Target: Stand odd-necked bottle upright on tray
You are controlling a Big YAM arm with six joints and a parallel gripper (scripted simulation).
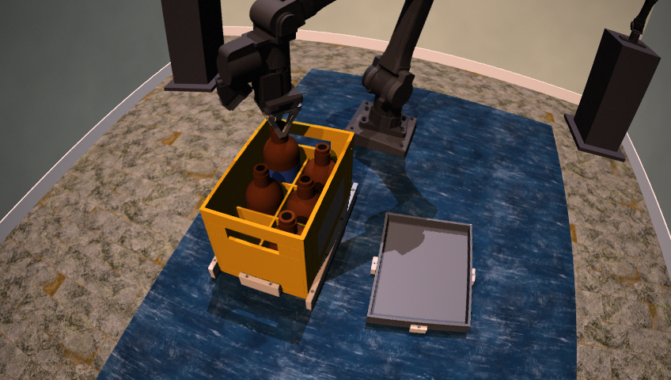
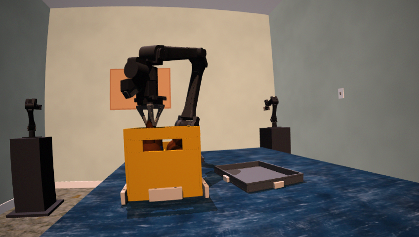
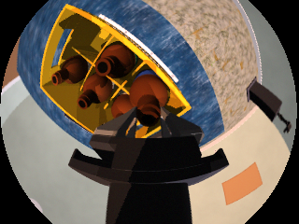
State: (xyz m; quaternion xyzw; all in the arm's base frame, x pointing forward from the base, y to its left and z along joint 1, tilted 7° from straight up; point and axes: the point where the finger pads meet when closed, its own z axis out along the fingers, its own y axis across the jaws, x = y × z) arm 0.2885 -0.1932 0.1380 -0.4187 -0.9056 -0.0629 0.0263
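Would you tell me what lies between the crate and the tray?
Between crate and tray lie blue mat, shadowed, a pale strip along the crate and a small pale block at the tray's edge, in the top view.

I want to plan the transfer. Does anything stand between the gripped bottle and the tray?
Yes. The gripper holds the bottle partly inside the crate, whose right wall and another bottle lie toward the tray.

Matte black jointed arm, square bolted base, triangular-fingered end effector
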